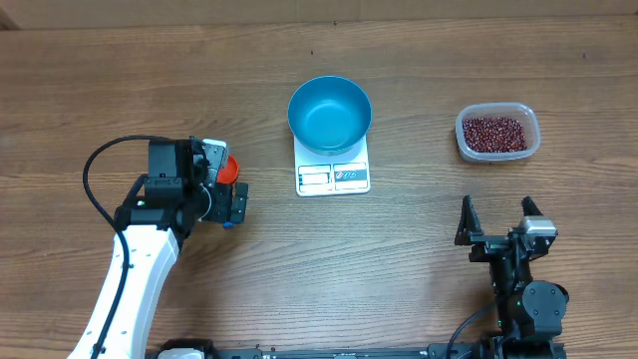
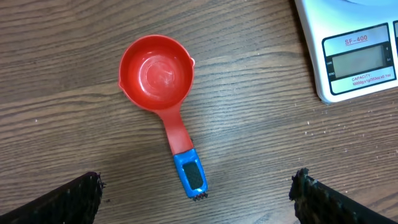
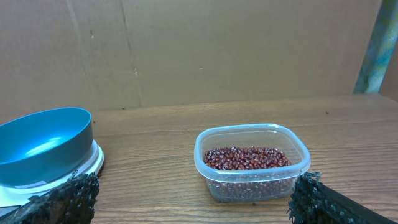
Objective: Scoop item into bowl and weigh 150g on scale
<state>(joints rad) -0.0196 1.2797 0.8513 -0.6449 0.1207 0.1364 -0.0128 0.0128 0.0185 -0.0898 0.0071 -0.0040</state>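
Note:
The blue bowl [image 1: 330, 112] stands on the white scale [image 1: 333, 177] at the table's middle back. Red-brown beans [image 1: 493, 132] fill a clear tub [image 1: 528, 145] at the back right. A red scoop [image 2: 157, 71] with a blue handle end [image 2: 189, 174] lies flat on the wood, left of the scale [image 2: 357, 56]. My left gripper [image 2: 196, 202] hovers open over the scoop's handle, fingers well apart on either side. My right gripper [image 1: 496, 217] is open near the front right, facing the tub [image 3: 252, 165], the beans [image 3: 245, 157] and the bowl [image 3: 43, 143], holding nothing.
Brown cardboard walls close off the back of the wooden table [image 3: 155, 180]. A black cable [image 1: 95, 170] loops left of the left arm.

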